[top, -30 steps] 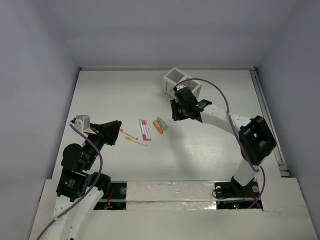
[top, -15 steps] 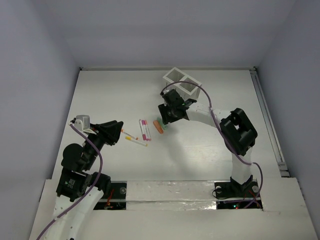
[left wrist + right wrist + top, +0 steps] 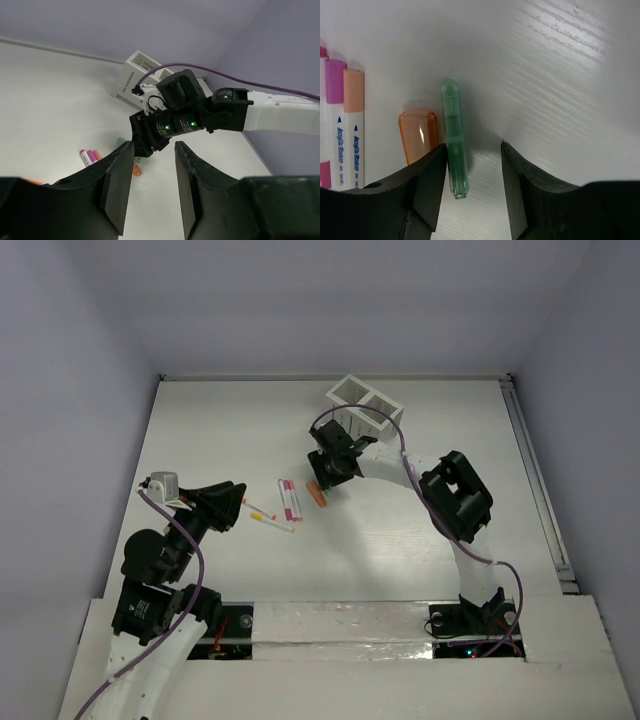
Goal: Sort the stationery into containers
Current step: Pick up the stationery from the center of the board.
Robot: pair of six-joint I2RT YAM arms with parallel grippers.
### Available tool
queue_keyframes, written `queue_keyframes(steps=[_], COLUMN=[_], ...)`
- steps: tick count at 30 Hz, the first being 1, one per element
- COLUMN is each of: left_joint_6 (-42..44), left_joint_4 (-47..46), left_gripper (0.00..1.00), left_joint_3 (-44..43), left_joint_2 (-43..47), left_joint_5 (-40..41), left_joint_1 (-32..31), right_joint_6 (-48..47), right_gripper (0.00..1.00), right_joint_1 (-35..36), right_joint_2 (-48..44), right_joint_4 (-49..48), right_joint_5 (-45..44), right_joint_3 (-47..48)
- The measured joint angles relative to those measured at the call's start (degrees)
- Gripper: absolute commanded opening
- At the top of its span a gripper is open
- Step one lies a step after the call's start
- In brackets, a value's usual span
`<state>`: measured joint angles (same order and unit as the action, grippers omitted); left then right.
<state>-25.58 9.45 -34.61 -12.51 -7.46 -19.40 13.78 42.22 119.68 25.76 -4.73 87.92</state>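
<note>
The left tool (image 3: 239,506) is nearest. It is partly open and has nothing in it. Just past it, two thin pens (image 3: 270,519) lie close together on the tabletop (image 3: 220,430). Next are three pens (image 3: 289,499), side by side. Then there is one orange stick (image 3: 417,134) and one green stick (image 3: 454,142), side by side. The right tool (image 3: 471,147) is low over them and spread apart. The green stick lies between its fingers, close to one. Farthest away is one box (image 3: 131,80) with two square holes.
</note>
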Motion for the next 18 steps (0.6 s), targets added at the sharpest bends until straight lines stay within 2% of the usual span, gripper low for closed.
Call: queue_keyframes(steps=[8,9,12,15,18], left_joint_6=[0.0,0.0,0.0,0.0,0.0], left_joint_4=[0.0,0.0,0.0,0.0,0.0], left_gripper=[0.36,0.36,0.36,0.35,0.36], left_joint_3=[0.0,0.0,0.0,0.0,0.0], left_joint_2=[0.1,0.1,0.3,0.4,0.4], left_joint_5=[0.0,0.0,0.0,0.0,0.0], left_joint_1=[0.0,0.0,0.0,0.0,0.0], right_joint_6=[-0.4,-0.5,-1.1,-1.0,-0.9], right_gripper=[0.51,0.49,0.23,0.14,0.11], right_joint_1=[0.2,0.2,0.2,0.2,0.2], right_joint_2=[3.8,4.1,4.3,4.3,4.3], right_joint_4=[3.4,3.5,3.9,4.2,4.4], right_joint_5=[-3.3,-3.9,-5.3,-5.9,-6.2], right_joint_3=[5.7,6.1,6.4,6.6,6.8])
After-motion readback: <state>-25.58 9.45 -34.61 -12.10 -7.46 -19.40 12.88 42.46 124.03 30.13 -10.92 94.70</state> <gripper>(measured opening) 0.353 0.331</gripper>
